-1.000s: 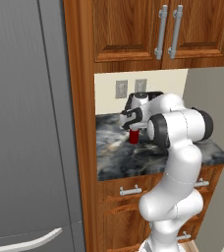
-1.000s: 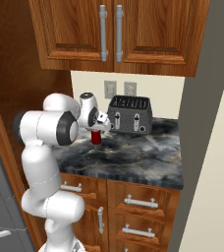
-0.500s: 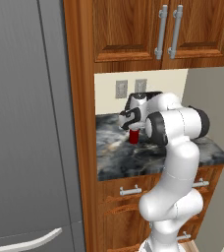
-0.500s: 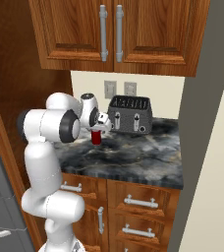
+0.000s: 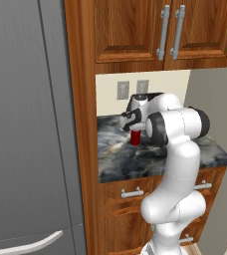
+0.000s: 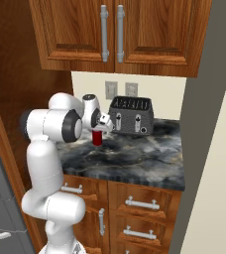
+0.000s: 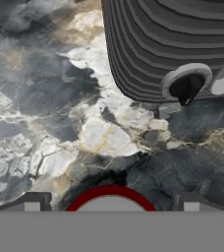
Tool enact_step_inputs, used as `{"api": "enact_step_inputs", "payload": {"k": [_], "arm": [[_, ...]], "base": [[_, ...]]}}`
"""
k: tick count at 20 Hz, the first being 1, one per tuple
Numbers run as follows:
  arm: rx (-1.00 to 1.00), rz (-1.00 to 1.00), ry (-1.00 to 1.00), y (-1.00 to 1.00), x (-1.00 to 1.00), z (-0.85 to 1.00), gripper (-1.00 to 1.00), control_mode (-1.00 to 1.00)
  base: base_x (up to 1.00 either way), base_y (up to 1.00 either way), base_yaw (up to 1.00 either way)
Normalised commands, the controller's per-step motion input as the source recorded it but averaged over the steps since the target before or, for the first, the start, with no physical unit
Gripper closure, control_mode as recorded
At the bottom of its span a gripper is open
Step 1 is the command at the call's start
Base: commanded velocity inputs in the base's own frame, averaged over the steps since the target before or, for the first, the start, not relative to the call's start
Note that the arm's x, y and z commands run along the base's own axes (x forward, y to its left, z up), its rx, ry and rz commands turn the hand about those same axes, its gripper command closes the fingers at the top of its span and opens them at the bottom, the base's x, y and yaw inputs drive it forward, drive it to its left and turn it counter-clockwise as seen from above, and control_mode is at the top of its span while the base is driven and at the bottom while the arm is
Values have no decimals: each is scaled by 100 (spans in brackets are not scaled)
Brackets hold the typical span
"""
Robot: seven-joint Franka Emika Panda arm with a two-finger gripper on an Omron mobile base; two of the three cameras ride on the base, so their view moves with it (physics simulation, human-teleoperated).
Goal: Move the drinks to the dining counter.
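Note:
A short red can, one of the drinks, stands upright on the narrow marbled worktop in front of the toaster. My gripper points down right over it. In the hand view the can's red rim lies at the bottom edge between the two fingertips. The gripper is open, with a gap on each side of the can. The dining counter is out of view.
A black toaster stands just behind the can against the wall with outlets. Wooden cabinets hang above, a wood panel and a grey fridge stand to the left. Drawers sit under the worktop.
The arm has shifted only slightly over the can. The can stands where it was.

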Motion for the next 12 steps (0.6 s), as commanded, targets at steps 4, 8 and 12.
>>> {"api": "enact_step_inputs", "payload": {"k": [4,8,12], "arm": [[0,0,0,0,0,-4,100,-100],[0,0,0,0,0,0,100,-100],[0,0,-23,0,-12,36,100,-100]], "base": [[0,0,0],[0,0,0],[0,0,0]]}}
